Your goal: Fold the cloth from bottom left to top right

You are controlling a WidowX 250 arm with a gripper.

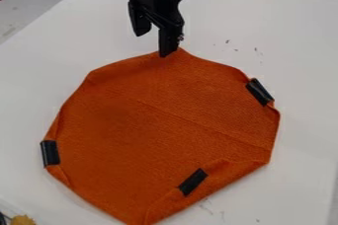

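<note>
The black gripper (153,43) hangs at the top of the camera view, over the cloth's top edge. Its two fingers stand apart, one lower and further right than the other. The lower fingertip is right at the cloth's top corner; whether it touches the fabric I cannot tell. The orange cloth (151,120) lies mostly flat and spread out, with a faint diagonal crease across its middle. Its edges are turned in at the left, right and bottom right.
Black strips lie at the cloth's left edge (49,153), right edge (259,92) and lower right part (192,181). The white table (290,36) surrounds the cloth. A small yellowish thing (23,220) shows at the bottom left corner. Dark objects stand beyond the table's far edge.
</note>
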